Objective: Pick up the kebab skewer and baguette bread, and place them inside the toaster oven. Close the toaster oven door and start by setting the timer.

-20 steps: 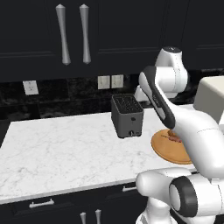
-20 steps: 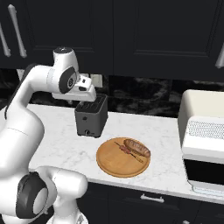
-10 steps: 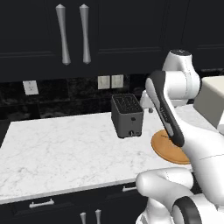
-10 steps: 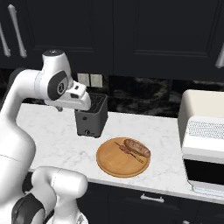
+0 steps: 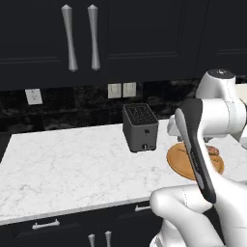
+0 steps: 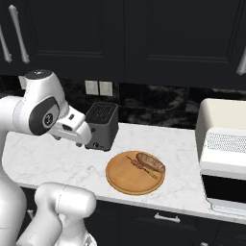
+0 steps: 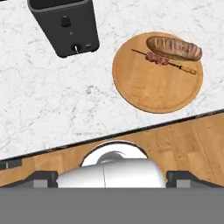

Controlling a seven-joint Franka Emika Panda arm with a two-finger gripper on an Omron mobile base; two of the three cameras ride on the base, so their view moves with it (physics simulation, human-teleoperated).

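Observation:
The kebab skewer [image 6: 141, 166] [image 7: 164, 60] lies on a round wooden plate [image 6: 127, 178] [image 7: 148, 87], and the baguette bread [image 6: 151, 162] [image 7: 174, 48] lies alongside it on the far side. At the counter's right end stands the cream-white toaster oven [image 6: 223, 125]; its dark glass door [image 6: 226, 188] faces front, and I cannot tell its position. My gripper [image 7: 111, 178] hangs high above the counter's front edge, left of the plate, open with nothing between its wide-apart fingers [image 7: 43, 177]. It is well clear of the food.
A dark grey slot toaster [image 5: 141, 128] [image 6: 102, 126] [image 7: 65, 26] stands on the white marble counter [image 5: 62, 164] behind and left of the plate. Black cabinets hang above. The counter's front edge and the wooden floor [image 7: 192, 140] lie below my hand.
The arm has swung, bringing the hand down and back from beside the toaster toward the counter's front edge. The skewer and bread have stayed on the plate.

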